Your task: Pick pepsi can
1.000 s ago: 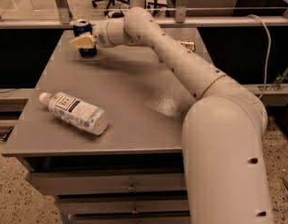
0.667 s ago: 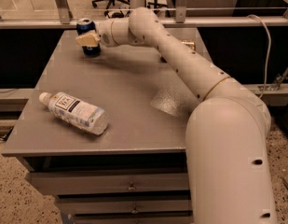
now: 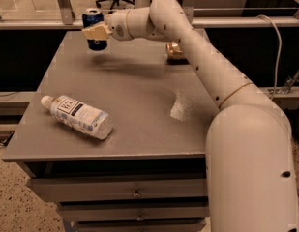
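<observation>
Grey is the table [image 3: 139,95] top we look down on, with drawers [image 3: 134,193] under it. At the left, near the front, we see a clear bottle [image 3: 77,116] with a white cap, lying on its side. Farther back, over the far left corner of the table, we see the blue pepsi can [image 3: 93,18]. It stands straight up, with its silver top on top. The gripper [image 3: 96,32] is right at the can. One tan finger [image 3: 95,32] lies across the front of the can, and we think the other one is behind it, where we cannot see. So the gripper looks squeezed tight on the can. A dark shadow lies on the table a bit below the can, so we think the can is up off the table a little, but we are not sure. The white arm [image 3: 207,66] comes in from the right, so the can is at the arm's far left end. The can's long way goes up and down, and the gripper meets it from the side. We think the next move is straight up, with no tipping. To the right, just behind the arm, sits a gold can [image 3: 174,51], well apart from the blue one.
</observation>
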